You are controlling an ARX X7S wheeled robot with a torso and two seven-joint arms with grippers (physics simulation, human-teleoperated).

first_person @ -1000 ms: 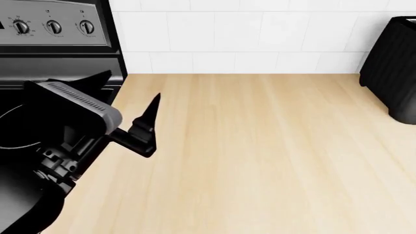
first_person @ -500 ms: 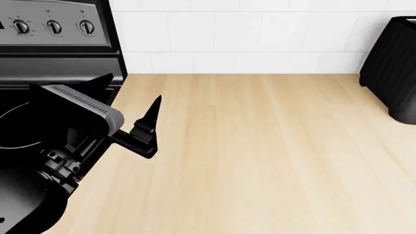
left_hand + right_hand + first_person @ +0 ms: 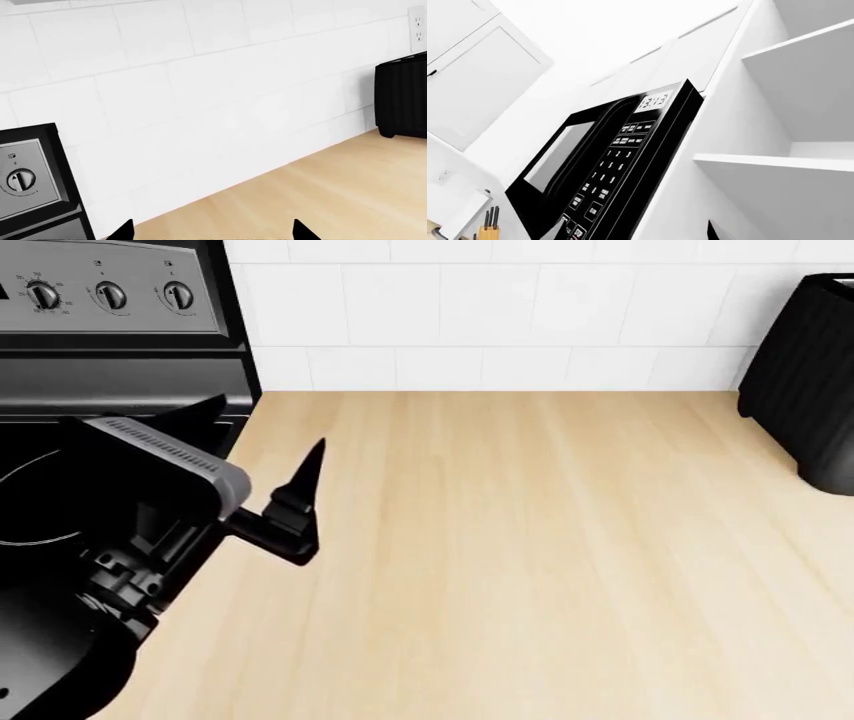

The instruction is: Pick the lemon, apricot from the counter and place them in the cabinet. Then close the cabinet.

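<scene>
The lemon and the apricot are out of view in every frame. The light wood counter (image 3: pixel 561 560) fills the head view, and my left gripper (image 3: pixel 267 428) hovers open over its left edge beside the stove, with nothing between its fingers. In the left wrist view its two dark tips stand wide apart, left gripper (image 3: pixel 212 233) facing the tiled wall. The right wrist view looks up at the cabinet (image 3: pixel 800 160), its white shelves exposed. Both fingertips (image 3: pixel 711 231) of my right gripper (image 3: pixel 637 235) show wide apart, and nothing is held.
A black stove (image 3: pixel 80 390) with knobs borders the counter on the left. A black toaster (image 3: pixel 807 380) stands at the back right against the tiled wall. A black microwave (image 3: pixel 620 165) hangs next to the cabinet, with a knife block (image 3: pixel 488 227) below it.
My left gripper has sunk very slightly; otherwise the head view looks the same.
</scene>
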